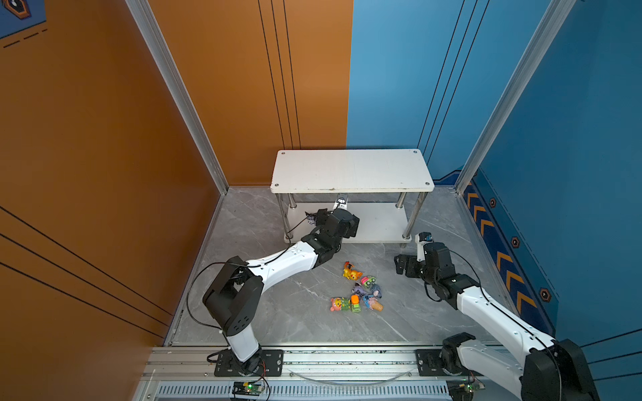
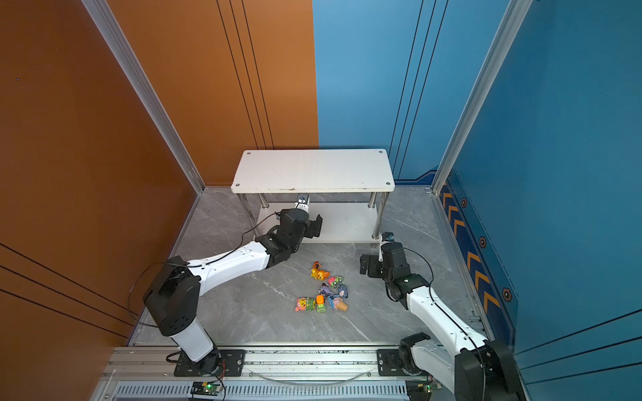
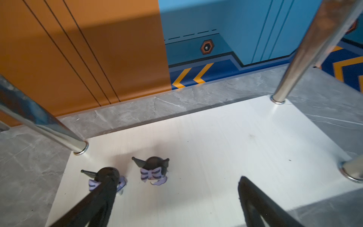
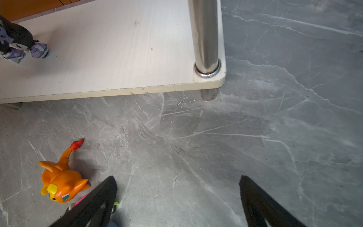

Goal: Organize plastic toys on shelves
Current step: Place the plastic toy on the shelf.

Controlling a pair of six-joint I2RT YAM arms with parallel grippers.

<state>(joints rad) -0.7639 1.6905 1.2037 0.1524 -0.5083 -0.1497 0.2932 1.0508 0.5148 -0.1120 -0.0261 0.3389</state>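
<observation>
1. While the left claw reaches in between the two tiers of the shelves, its fingers stand wide apart and hold nothing.
2. On the lower board stand two black-purple horned figurines, both upright and close together near a chrome leg at one end of the board.
3. One horned figurine stands clear between the open fingers. The other is partly hidden behind a finger of the left claw; whether they touch I cannot tell.
4. The remaining toys lie on the grey bench in front of the shelves, in a loose cluster between the two arms.
5. Nearest the shelves in that cluster is the orange dragon, lying on its side, with a green car just beside it.
6. Further forward lie the grey donkey, the blue one on a cone, a second green car and the pink-yellow one, packed close or touching.
7. The right claw hangs above bare bench, beside the dragon and near the front corner of the lower board, its fingers spread wide and empty.
</observation>
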